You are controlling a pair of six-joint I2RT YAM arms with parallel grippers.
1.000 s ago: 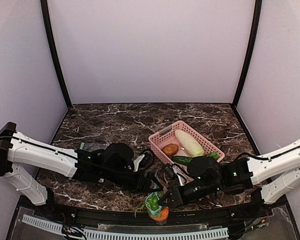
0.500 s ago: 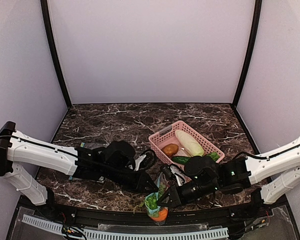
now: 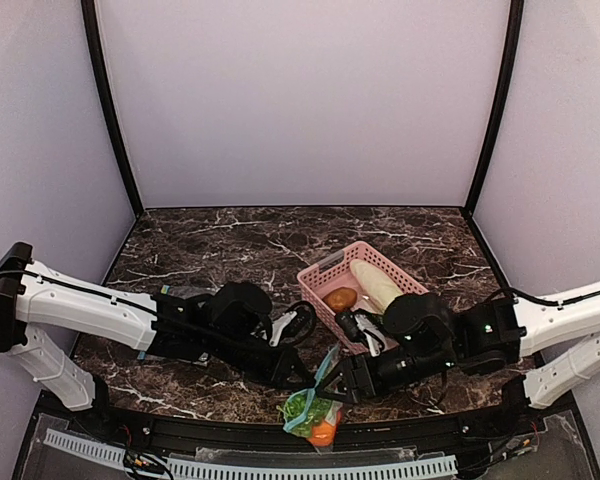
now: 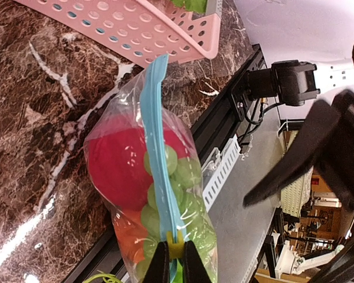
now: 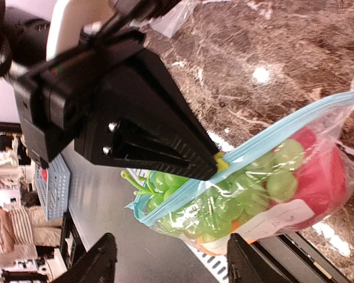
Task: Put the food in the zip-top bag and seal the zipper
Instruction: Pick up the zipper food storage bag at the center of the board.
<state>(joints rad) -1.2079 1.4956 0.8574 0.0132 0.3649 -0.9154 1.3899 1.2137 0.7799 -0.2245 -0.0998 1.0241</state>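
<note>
Blue zipper (image 4: 160, 141) pinched by left pincer (image 4: 176, 260); right pincer (image 5: 174, 253) agape, empty.

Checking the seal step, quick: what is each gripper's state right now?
Left gripper: shut on the zipper of the zip-top bag.
Right gripper: open, holding nothing.

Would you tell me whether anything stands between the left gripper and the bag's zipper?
Nothing visible does: the left gripper is shut on the zipper near the middle of the bag.
</note>
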